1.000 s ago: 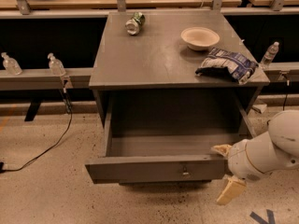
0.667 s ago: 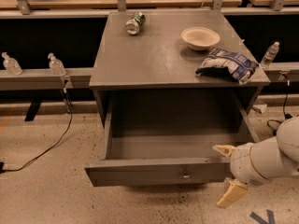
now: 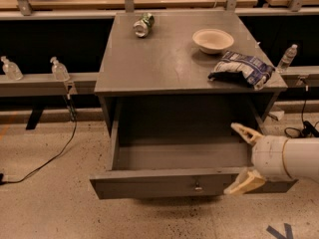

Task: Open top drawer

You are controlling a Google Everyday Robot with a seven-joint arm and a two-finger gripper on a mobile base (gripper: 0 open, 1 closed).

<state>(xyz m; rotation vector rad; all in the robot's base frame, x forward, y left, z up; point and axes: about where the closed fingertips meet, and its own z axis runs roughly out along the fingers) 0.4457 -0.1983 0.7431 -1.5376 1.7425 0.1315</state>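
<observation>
The top drawer (image 3: 149, 183) of the grey cabinet stands pulled far out, its deep grey tray empty, with a small round metal knob (image 3: 198, 186) at the centre of its front. My gripper (image 3: 242, 157) is at the drawer's right end, fingers open and holding nothing. One cream finger (image 3: 245, 132) lies over the tray's right side, the other (image 3: 245, 183) in front of the drawer front. The white arm runs off to the right. No other drawer fronts show.
On the cabinet top (image 3: 164, 59) lie a crushed can (image 3: 142, 25), a white bowl (image 3: 213, 40) and a blue-white chip bag (image 3: 242, 68). Plastic bottles (image 3: 59, 69) stand on side ledges. A black cable (image 3: 50, 158) runs over the speckled floor at left.
The arm has moved mainly up. The drawer stays open as before.
</observation>
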